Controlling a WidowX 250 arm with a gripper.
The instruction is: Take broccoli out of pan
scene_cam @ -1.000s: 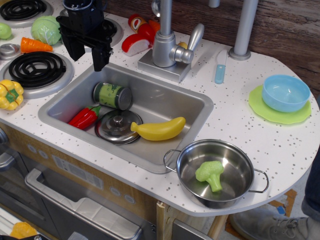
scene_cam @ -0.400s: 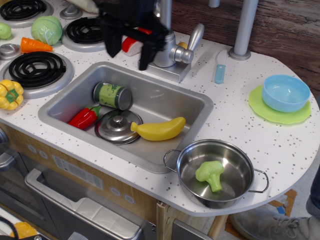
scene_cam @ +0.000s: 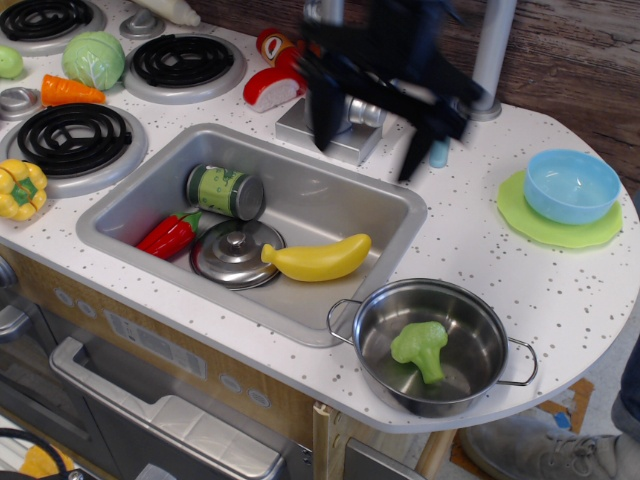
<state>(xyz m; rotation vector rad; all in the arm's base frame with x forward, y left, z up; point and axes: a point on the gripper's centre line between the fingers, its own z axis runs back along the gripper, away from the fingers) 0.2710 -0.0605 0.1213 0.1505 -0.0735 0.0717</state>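
change: my gripper (scene_cam: 365,150) has swept right from the far-left burners to above the sink's far right corner, blurred with speed
meaning: I am closing on the pan (scene_cam: 432,345), not yet over it
jaws: apart, empty
broccoli (scene_cam: 421,347): lying in the pan, near right
axis: head far-left, stalk near-right

The black robot arm is reaching in from the top edge of the view, smeared by motion blur. Its black two-fingered gripper (scene_cam: 368,150) is pointing downward with the two fingers spread wide apart, holding nothing between them. The left finger (scene_cam: 322,115) is hanging roughly vertical, while the right finger (scene_cam: 416,145) is slanting, tip lower.
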